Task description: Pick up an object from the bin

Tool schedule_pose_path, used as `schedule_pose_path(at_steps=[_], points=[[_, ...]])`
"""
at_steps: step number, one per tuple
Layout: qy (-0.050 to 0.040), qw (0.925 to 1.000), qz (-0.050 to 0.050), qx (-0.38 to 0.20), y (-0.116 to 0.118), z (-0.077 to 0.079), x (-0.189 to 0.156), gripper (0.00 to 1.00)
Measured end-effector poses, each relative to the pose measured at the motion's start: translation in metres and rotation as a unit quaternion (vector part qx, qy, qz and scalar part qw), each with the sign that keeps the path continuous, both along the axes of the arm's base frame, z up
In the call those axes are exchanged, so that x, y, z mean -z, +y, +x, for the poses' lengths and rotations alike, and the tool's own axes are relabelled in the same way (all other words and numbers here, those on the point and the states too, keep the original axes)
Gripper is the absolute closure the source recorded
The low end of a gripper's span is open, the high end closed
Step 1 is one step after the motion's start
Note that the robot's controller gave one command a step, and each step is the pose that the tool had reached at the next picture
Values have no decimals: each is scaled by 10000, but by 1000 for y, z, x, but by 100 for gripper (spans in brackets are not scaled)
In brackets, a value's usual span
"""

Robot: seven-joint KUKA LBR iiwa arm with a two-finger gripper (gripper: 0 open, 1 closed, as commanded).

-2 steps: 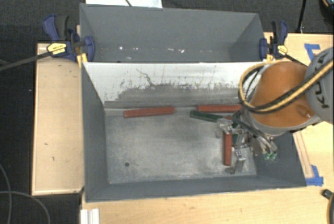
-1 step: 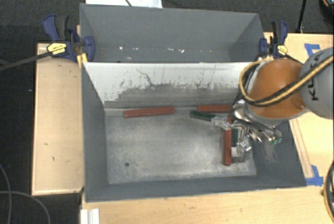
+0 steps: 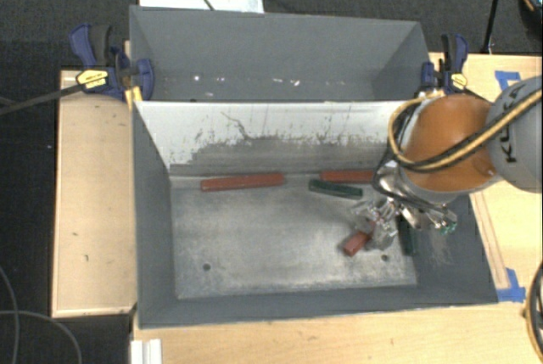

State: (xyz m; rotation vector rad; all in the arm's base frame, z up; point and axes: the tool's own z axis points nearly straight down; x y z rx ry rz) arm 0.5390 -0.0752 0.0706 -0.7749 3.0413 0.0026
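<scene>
The arm is reaching in from three o'clock, its orange wrist cover hanging over the right-hand wall of the grey bin; the gripper is sitting low at about four o'clock on the bin floor, down at the level of the loose things rather than high above them; whether the pincer is spread or pressed together I am not able to tell, since its metalwork is merging into one tangle there; nothing is showing plainly as pinched. The nearest thing is a small reddish-brown block, lying on the floor at about seven o'clock from the gripper, just beside it and perhaps touching; a short dark stick is lying close by at about five o'clock from the gripper. A dark green pen-like stick is resting near, at about eleven o'clock from the gripper; a short red-brown bar is lying just behind it against the back wall; a longer red-brown bar is lying along the same wall toward ten o'clock, well apart. The task is looking, in my judgement, about midway; the approach is seeming done, while a sure grip, most likely on the small block, and the lift out of the bin are remaining.
</scene>
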Motion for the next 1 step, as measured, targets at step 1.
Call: schedule_pose_path(at_steps=[1], points=[[-43,9976,-24,-697,-7,-6,-184,100]])
